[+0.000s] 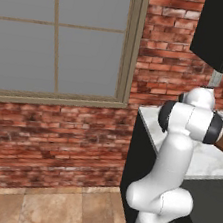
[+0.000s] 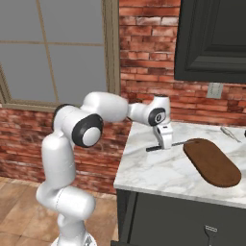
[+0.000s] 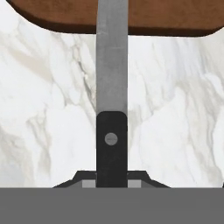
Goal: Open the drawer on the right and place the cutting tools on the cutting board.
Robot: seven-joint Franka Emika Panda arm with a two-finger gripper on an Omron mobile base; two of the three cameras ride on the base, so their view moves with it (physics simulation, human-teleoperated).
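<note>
Clamped between the gripper's jaws, the dark-handled, silver-bladed knife pointed level toward the reddish-brown wooden cutting board, apparently aligned for placement there.

knife: matt grey metal blade, smooth black handle | cutting board: reddish-brown wood, matt | countertop: white-grey marble, smooth | wall: rough red brick

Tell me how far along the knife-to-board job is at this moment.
In hand: the gripper is shut on a knife, carried above the marble counter, blade tip reaching over the cutting board edge. Left: release it on the board. Another slim tool lies on the counter beyond the board.
</note>
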